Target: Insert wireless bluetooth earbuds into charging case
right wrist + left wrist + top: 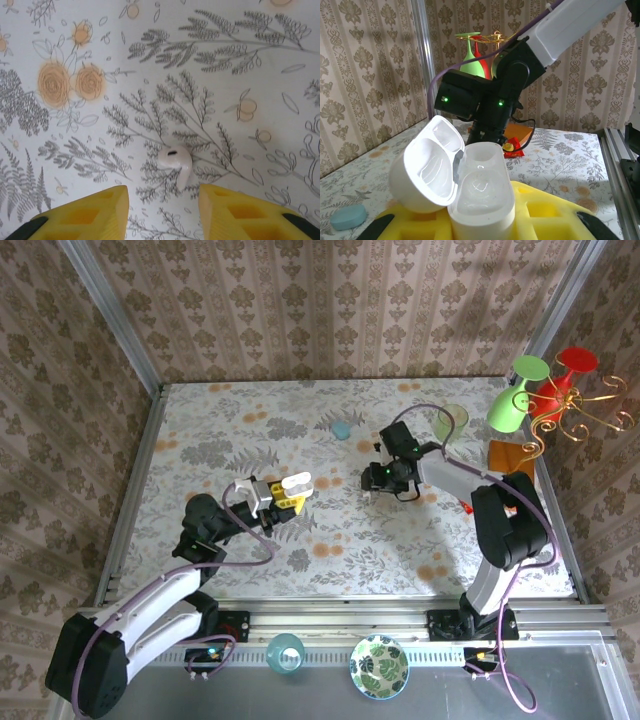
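Observation:
The white charging case (480, 195) stands upright between yellow fingers, my left gripper (480, 222) shut on its base. Its lid (427, 170) hangs open to the left, and both wells look empty. From above, the case (297, 484) and left gripper (285, 495) sit left of the table's middle. One white earbud (176, 160) lies on the patterned cloth. My right gripper (162, 190) hovers over it, open, the earbud just ahead of the gap between its yellow fingers (95, 210) and touching neither. The right gripper (378, 483) is right of the middle in the top view.
A teal-blue lump (341, 429) lies at the back centre, also seen as a teal-blue lump (348, 218) at the far left. A gold rack (575, 410) with a green glass (520, 395) and a red glass stands at the back right. An orange item (510, 455) lies beside it.

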Motion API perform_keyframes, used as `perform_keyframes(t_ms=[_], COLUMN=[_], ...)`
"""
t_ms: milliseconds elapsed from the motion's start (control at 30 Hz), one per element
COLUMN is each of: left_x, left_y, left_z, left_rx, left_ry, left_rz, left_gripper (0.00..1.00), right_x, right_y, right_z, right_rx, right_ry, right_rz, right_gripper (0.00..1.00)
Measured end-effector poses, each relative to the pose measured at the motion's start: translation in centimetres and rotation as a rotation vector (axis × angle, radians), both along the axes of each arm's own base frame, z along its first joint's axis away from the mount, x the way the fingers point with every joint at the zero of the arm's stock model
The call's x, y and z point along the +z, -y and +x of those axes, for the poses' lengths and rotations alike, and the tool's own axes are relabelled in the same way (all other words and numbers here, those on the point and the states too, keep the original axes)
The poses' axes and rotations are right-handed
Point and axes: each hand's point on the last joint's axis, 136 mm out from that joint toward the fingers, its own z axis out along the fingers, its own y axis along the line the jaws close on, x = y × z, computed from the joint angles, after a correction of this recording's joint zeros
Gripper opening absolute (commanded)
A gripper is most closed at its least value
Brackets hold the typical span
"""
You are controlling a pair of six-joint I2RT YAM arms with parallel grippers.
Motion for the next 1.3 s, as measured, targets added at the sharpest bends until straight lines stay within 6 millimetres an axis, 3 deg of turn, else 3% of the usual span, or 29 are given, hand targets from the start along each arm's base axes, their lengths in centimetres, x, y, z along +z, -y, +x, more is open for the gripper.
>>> perform_keyframes(t_ms=[133, 500, 1100, 1300], left_x=[0.0, -0.1, 0.1, 0.1], left_y=[0.0, 0.0, 0.0, 0.1], left_z=[0.0, 0.0, 0.1, 0.1], left_rx=[0.0, 0.0, 0.0, 0.0], left_ry=[0.001, -0.001, 0.006, 0.008], left_rz=[-0.001, 0.001, -0.003, -0.004], left_gripper=[0.05, 0.05, 0.05, 0.05], right_x=[-1.0, -4.3, -4.1, -2.6], right_y=[-0.2, -0.1, -0.6, -0.9], right_z=[0.8, -0.5, -0.5, -1.1], right_rx=[-0.002, 0.009, 0.037, 0.095], right_ry=[-0.045, -0.166, -0.121, -0.01], right_rz=[-0.028, -0.085, -0.071, -0.051], right_gripper=[0.37, 0.32, 0.21, 0.21])
